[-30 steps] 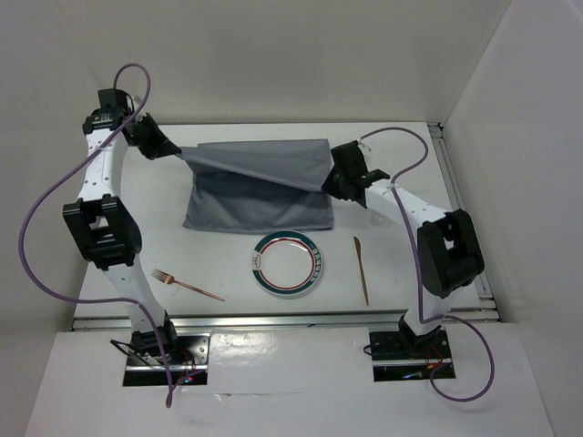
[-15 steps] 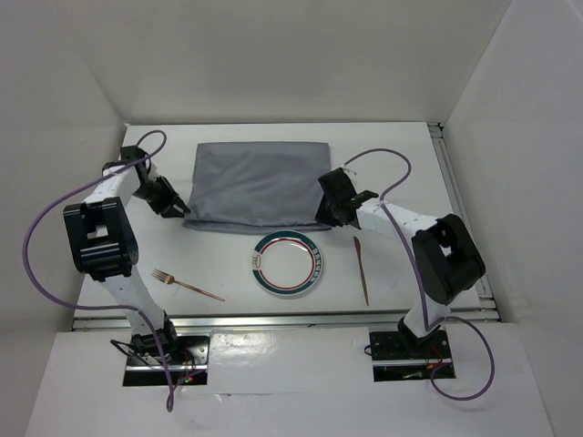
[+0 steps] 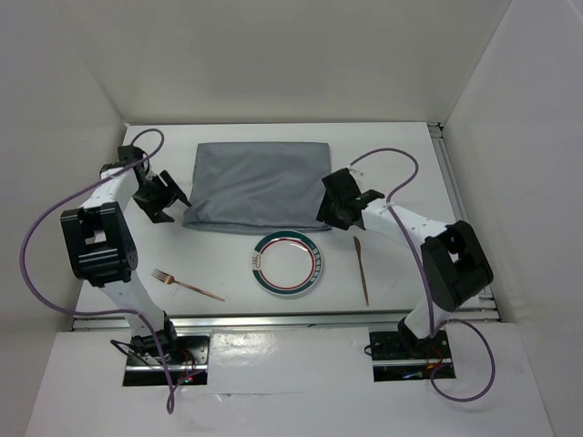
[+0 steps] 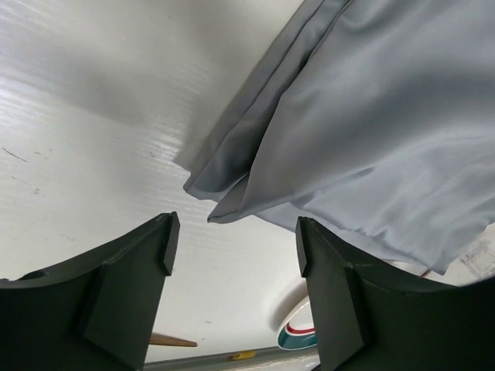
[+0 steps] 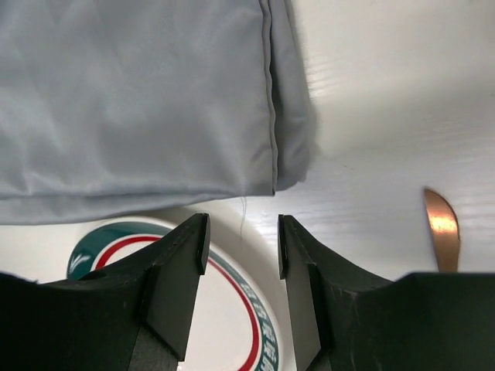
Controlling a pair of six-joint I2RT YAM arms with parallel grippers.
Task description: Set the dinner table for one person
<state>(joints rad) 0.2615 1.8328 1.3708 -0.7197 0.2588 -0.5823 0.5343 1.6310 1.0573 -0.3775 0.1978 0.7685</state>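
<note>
A grey cloth [image 3: 258, 185] lies folded flat at the back of the white dinner table [image 3: 228, 264]. In front of it sits a white plate [image 3: 287, 264] with a green and red rim. A copper fork [image 3: 187, 284] lies left of the plate and a copper knife [image 3: 362, 269] right of it. My left gripper [image 3: 173, 202] is open just off the cloth's near left corner [image 4: 209, 201], holding nothing. My right gripper [image 3: 328, 208] is open at the cloth's near right corner [image 5: 290, 166], above the plate's edge [image 5: 232, 309], with nothing between its fingers.
White walls enclose the table at the back and on both sides. A metal rail [image 3: 282, 319] runs along the near edge. Purple cables loop off both arms.
Both grippers lowered the raised cloth onto the table, let go of its near corners and opened. The cloth now lies flat.
</note>
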